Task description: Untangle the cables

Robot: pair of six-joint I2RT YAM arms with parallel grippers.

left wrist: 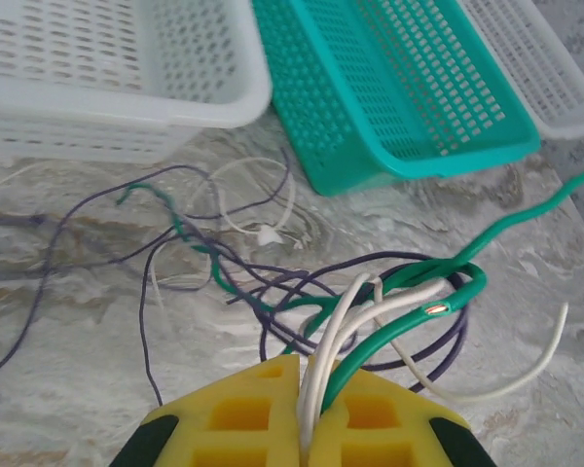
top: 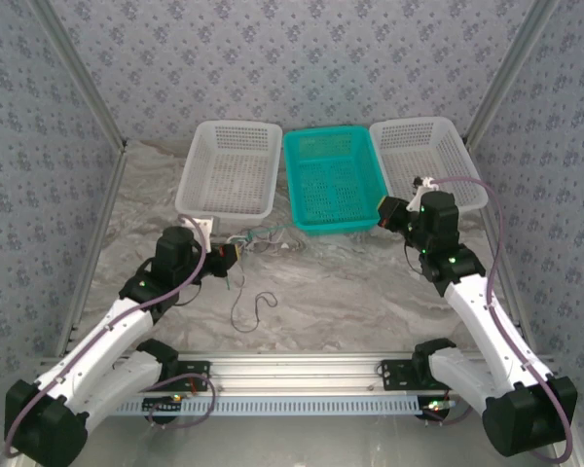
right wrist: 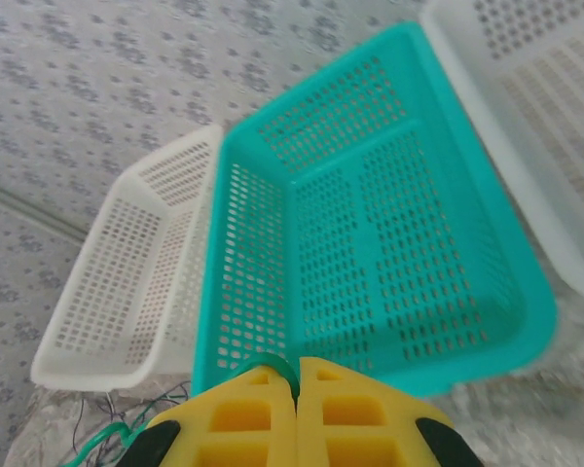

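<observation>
The left end effector (left wrist: 305, 384) is pinched tight on a white cable (left wrist: 338, 333) and the green cable (left wrist: 479, 282) together. The rest of the cables (left wrist: 224, 263) sprawl on the bench (left wrist: 68, 370) at its 11 o'clock, just short of the teal basket (left wrist: 321, 165). The right end effector (right wrist: 297, 370), closed too, seems to nip the green cable at its tips. I'd draw the two apart slowly and low, watching that the dark strands (left wrist: 144, 321) slip free rather than cinch.

A: What are those cables (left wrist: 323, 365) sheathed in?
B: Smooth, slightly glossy plastic. My fingers (left wrist: 243, 413) are matt yellow plastic.
A: And the baskets (left wrist: 127, 107)?
B: Perforated plastic; the teal basket (left wrist: 355, 165) shines. The table (left wrist: 78, 370) is smooth, marbled, faintly glossy.
</observation>
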